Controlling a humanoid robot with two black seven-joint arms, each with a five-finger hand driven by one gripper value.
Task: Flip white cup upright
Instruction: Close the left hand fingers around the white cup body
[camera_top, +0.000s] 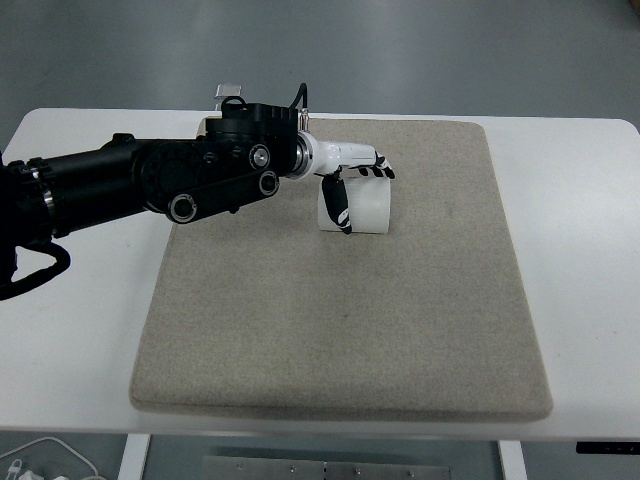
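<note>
A white table (570, 200) is covered across its middle by a beige felt mat (340, 320). The white cup (362, 207) is seen on the far part of the mat, about on its centre line; whether it stands or lies on its side cannot be told from this steep view. The left hand (350, 185) is brought in from the left on a black arm (150, 180) that crosses the mat's far left corner. This hand is open around the cup: the fingers (380, 165) are curled over its far top edge, and the thumb is pointed down its left face. A white cable (50, 455) is seen below the table's near left edge.
</note>
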